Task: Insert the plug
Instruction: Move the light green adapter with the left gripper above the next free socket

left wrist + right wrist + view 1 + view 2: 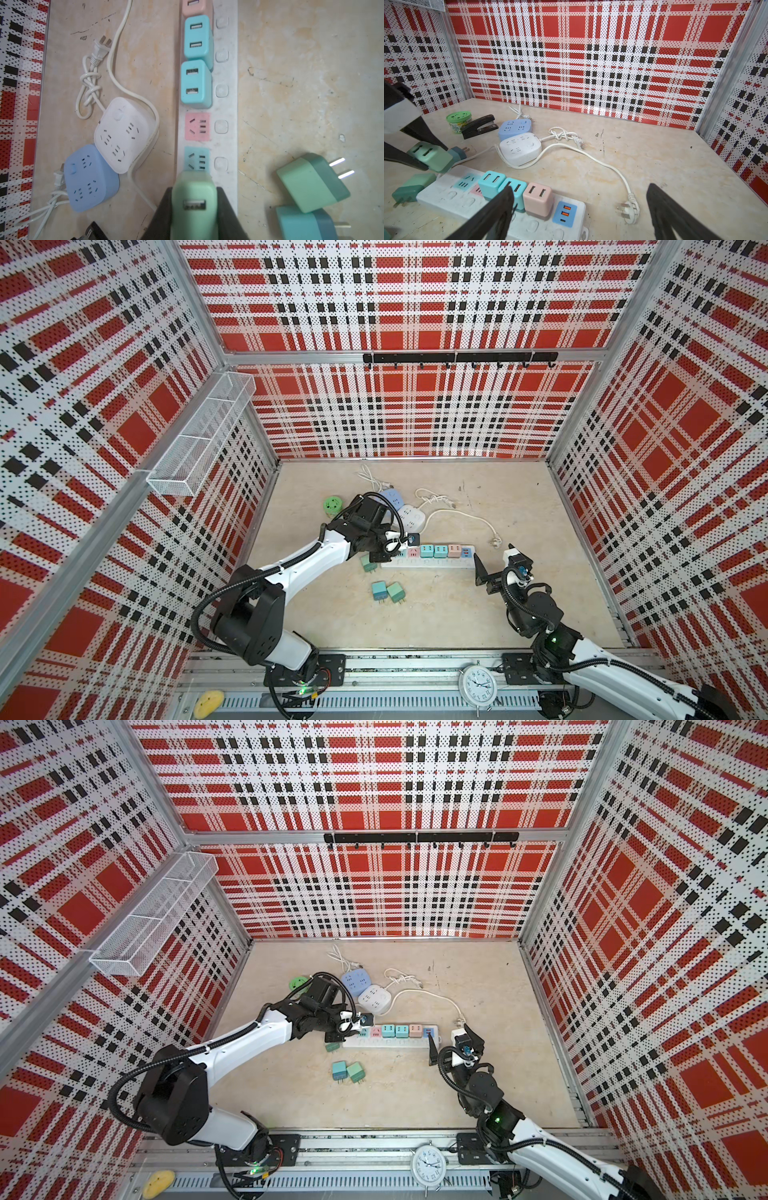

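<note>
My left gripper (194,207) is shut on a light green plug (194,199), its USB face toward the wrist camera. In the right wrist view this green plug (430,156) hangs tilted above the left end of the white power strip (446,195), prongs clear of any socket. The strip (432,565) holds two teal plugs (197,83) and a pink one (537,197); a pink socket (197,126) and a teal socket (196,159) stand bare. My right gripper (579,218) is open at the strip's right end, holding nothing.
Loose plugs lie in front of the strip (387,592) and at its left end (411,189). Behind it are a blue cube socket (392,497), a white one (411,518), a green jar (333,506), a stapler (479,125) and the strip's cord (494,541).
</note>
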Tool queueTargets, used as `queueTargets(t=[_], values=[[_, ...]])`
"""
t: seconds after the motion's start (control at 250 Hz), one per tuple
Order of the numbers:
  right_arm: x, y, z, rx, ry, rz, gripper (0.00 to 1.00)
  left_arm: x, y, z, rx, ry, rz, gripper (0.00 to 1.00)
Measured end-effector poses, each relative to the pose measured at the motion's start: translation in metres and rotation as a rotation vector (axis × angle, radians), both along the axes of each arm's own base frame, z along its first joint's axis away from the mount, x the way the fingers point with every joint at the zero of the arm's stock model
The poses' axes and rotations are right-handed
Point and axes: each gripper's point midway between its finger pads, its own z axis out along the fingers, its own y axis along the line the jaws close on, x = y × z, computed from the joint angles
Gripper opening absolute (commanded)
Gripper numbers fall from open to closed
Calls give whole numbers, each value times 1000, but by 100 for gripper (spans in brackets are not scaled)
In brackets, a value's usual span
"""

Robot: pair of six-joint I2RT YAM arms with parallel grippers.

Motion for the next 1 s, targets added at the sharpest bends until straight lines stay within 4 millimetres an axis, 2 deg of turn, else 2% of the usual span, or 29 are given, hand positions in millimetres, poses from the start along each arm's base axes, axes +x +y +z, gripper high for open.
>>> queueTargets(t=[0.168,0.316,0.476,1.0], values=[[0,0,0,4,-1,0,100,4,-11,4,-22,0,-22,0],[0,-1,1,6,-2,0,100,4,-22,-8,-21,36,-48,0],[0,-1,0,3,1,2,100,3,-25,-21,-13,70,-59,0],[0,0,0,3,2,10,100,-1,-41,-23,-89,130,-107,0]])
